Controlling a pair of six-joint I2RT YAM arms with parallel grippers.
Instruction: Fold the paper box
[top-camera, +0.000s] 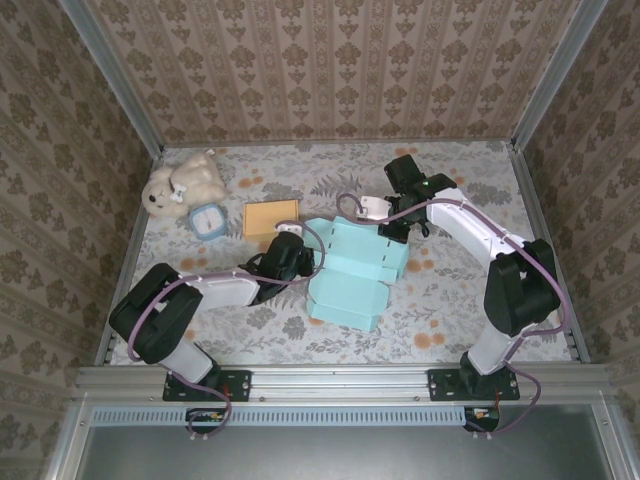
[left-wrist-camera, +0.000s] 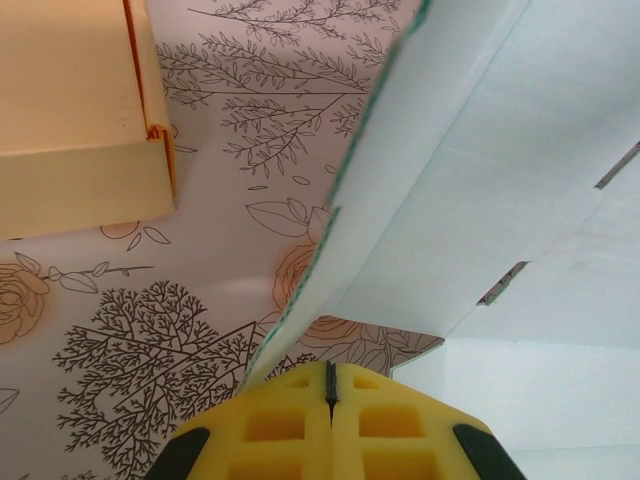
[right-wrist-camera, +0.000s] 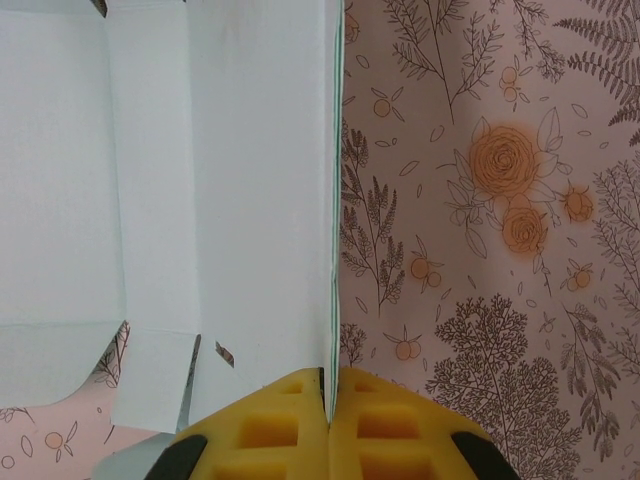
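**Paper box pinched at its right edge**

Top external view: the pale blue paper box (top-camera: 352, 272) lies partly unfolded on the flower-print table (top-camera: 455, 300), between the 2 grippers. The left gripper (top-camera: 303, 262) meets its left edge and the right gripper (top-camera: 393, 232) meets its far right edge.

Left wrist view: the 2 yellow fingers (left-wrist-camera: 275, 425) of the left gripper (left-wrist-camera: 330, 378) are pressed together, with a thin dark seam between them. A raised flap of the paper box (left-wrist-camera: 480, 190) rises from the fingertips and slants away ahead and to the right. Its lower corner runs in at the tip of the pads, but the grip appears to be empty. 2 narrow slots show in the flap's inner face. Ahead and to the left of the fingers, well apart from them, a tan flat box (left-wrist-camera: 70, 130) lies on the table (left-wrist-camera: 150, 330).

Right wrist view: the 2 fingers (right-wrist-camera: 270, 430) of the right gripper (right-wrist-camera: 328, 385) are closed on a panel of the paper box (right-wrist-camera: 200, 170). The panel's green-tinted edge runs straight ahead from the seam between the pads. The rest of the sheet, with its fold lines, spreads to the left of the fingers, and bare table (right-wrist-camera: 500, 250) lies to their right.

Beyond the left gripper, near the far left corner in the top external view, a cream plush toy (top-camera: 185, 183) and a small blue object (top-camera: 207, 221) sit just beside each other.
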